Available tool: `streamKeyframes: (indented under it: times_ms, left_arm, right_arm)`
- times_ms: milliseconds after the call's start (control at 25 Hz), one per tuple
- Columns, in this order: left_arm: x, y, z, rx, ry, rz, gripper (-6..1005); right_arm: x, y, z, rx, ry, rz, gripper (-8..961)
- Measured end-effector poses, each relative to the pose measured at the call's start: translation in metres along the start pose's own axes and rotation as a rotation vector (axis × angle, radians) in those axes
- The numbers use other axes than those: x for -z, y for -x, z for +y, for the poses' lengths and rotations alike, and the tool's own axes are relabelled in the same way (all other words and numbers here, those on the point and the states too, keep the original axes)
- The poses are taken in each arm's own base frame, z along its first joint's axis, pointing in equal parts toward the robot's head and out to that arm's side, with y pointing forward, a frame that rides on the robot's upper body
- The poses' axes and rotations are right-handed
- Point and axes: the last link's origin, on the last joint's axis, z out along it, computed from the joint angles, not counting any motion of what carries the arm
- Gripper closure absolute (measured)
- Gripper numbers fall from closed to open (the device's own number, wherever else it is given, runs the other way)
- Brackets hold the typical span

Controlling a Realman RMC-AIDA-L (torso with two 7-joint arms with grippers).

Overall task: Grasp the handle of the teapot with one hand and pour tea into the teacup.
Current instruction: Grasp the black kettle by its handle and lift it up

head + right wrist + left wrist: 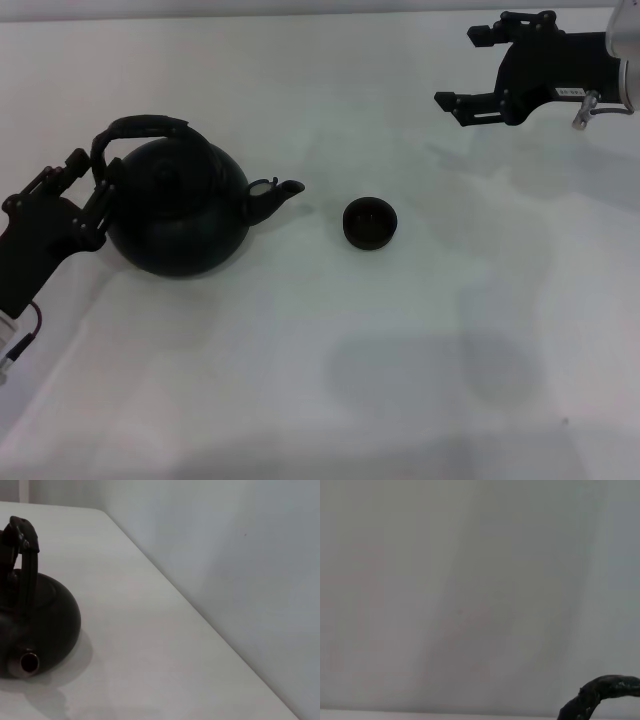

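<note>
**Reaching stage: grasp not yet made, pour still to come**

Starting nearest: the left gripper (88,195) is seen at the teapot (180,215)'s back, fingers spread, one at the handle (140,130)'s rear end, the others vs. the body. Whether anything is clamped can't be told; pot is judged unlifted, flat on the table (300,380). Spout is aimed at the teacup (370,223), well apart, midtable. No tea can be made out in the cup. Farthest: right gripper (478,68) is held wide open, empty, idle at the far right. Left to do: closing on handle, lift, carry, tilt.
</note>
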Motion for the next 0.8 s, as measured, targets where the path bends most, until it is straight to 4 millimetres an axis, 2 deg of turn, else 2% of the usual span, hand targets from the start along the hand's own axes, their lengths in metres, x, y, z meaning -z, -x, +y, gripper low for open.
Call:
streamKeyframes:
  times_ms: [80, 360, 640, 800]
  left_arm:
    - [-0.0005, -0.0001, 0.0007, -0.002, 0.006, 0.0, 478]
    - [-0.0021, -0.0009, 0.0013, 0.0, 0.013, 0.001, 687]
    - [-0.0047, -0.0023, 0.0008, 0.017, 0.015, 0.003, 816]
    - [-0.0067, -0.0043, -0.0006, 0.021, 0.017, 0.007, 823]
  right_arm:
    - [-0.0001, 0.0003, -0.0002, 0.001, -0.001, 0.0, 104]
    - [-0.0008, -0.0015, 0.0017, -0.001, 0.005, 0.004, 105]
    - [-0.0017, -0.0037, 0.0041, -0.011, 0.012, 0.005, 107]
    - [-0.0021, -0.0046, 0.0051, -0.021, 0.016, 0.001, 107]
